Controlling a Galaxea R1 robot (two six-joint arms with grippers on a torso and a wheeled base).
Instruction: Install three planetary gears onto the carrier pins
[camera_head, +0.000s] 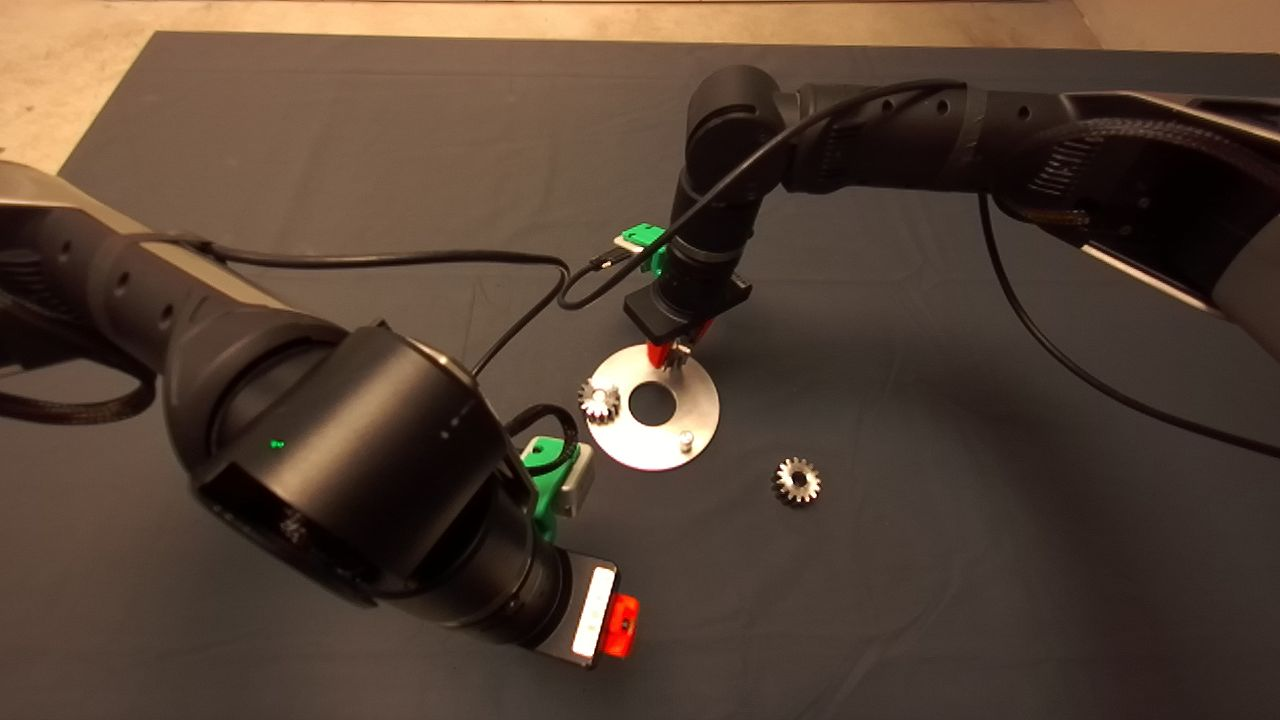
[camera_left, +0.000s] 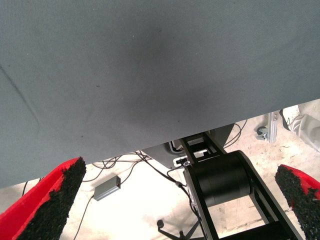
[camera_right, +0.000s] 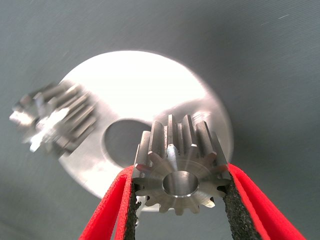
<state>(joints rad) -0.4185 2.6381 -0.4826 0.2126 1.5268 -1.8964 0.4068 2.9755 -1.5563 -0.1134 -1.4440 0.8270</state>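
1. My right gripper (camera_head: 678, 352) hung over the far rim of the carrier disc (camera_head: 700, 415), reaching in from the right side of the counter; its jaws were clamped on one planetary gear (camera_right: 179, 165), the black pads (camera_right: 235, 205) pressing the teeth on either side, the bore facing my wrist camera.
2. That held gear sat above the disc near its central hole (camera_head: 652, 402); whether it touched a pin beneath it, I could not tell.
3. A second planetary gear (camera_head: 599, 400) stood at the disc's left edge, apparently seated on a pin; in my right wrist view it appeared beside the hole (camera_right: 52, 122), blurred.
4. One bare carrier pin (camera_head: 686, 438) stood upright on the near side of the disc.
5. The third planetary gear (camera_head: 797, 480) lay flat on the dark mat (camera_head: 900, 600), near the disc on its right, not touching it.
6. My left gripper (camera_head: 612, 625) waited at the near edge of the mat, well apart from the disc; its jaws stood wide apart, holding nothing, with the floor and cables showing between the pads (camera_left: 57, 200).
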